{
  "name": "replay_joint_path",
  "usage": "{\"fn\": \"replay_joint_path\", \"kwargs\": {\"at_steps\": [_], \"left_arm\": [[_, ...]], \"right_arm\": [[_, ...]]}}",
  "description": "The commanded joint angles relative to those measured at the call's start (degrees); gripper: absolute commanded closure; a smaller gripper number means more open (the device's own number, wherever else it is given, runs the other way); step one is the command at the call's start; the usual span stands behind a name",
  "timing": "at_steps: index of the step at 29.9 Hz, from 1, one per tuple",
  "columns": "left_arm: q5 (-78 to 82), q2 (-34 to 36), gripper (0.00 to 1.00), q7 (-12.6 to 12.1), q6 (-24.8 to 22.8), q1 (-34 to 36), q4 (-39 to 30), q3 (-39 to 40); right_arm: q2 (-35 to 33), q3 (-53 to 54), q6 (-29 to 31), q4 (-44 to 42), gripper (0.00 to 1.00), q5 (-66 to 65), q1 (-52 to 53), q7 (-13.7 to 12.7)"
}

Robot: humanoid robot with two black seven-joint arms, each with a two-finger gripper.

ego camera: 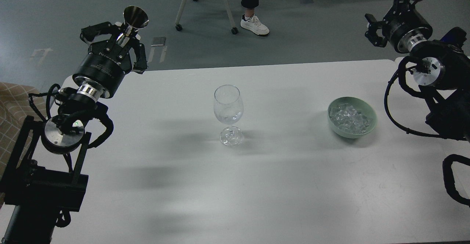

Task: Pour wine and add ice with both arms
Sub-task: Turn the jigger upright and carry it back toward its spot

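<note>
A clear stemmed wine glass (pixel 228 104) stands mid-table with a little clear wine (pixel 228 119) in the bottom of its bowl. My left gripper (pixel 124 38) is raised over the table's far left corner, well left of the glass, shut on a shiny metal jigger (pixel 135 16) held upright with its mouth up. A pale green bowl (pixel 369 110) to the right holds several clear ice cubes (pixel 348 119). My right gripper (pixel 373 30) hangs open and empty beyond the table's far right edge, above and behind the bowl.
The white table (pixel 279 185) runs across the view. A chair (pixel 205 1) and a person's leg with a white shoe (pixel 254 24) are on the floor behind it. A checked cloth (pixel 13 108) lies at the left edge.
</note>
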State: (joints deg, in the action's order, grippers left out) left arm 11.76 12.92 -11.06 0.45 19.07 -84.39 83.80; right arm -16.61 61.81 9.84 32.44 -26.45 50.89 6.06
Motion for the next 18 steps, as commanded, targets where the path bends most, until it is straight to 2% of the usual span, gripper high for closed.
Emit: {"fn": "replay_joint_path", "kwargs": {"at_steps": [1,6,8,10,11,18], "left_arm": [[-4.09,-0.35,1.00,-0.19,-0.01,0.18,3.87,2.68],[-10.88,-0.35,1.00,0.16,-0.19,0.79,12.31,3.21],[-12.72,-0.35,1.00,0.25,-2.72,1.67,19.06,3.91],[-14.56,-0.53,1.00,0.51,-5.53,2.02,23.02,3.92],[-14.57,-0.53,1.00,0.51,-5.55,2.02,23.05,3.92],[-16.42,-3.08,1.00,2.27,-11.52,4.66,35.78,4.09]], "right_arm": [[0.00,-0.02,0.00,-0.01,0.00,0.00,-0.26,0.01],[0.08,-0.02,-0.09,-0.01,0.00,0.00,-0.61,0.01],[0.00,-0.02,-0.09,-0.01,0.00,0.00,-0.70,0.01],[0.00,-0.11,-0.09,-0.09,0.00,-0.09,-0.88,0.01],[0.00,-0.11,-0.09,-0.09,0.00,-0.09,-0.88,0.01],[0.00,-0.28,-0.18,-0.01,0.00,-0.18,-1.41,0.01]]}}
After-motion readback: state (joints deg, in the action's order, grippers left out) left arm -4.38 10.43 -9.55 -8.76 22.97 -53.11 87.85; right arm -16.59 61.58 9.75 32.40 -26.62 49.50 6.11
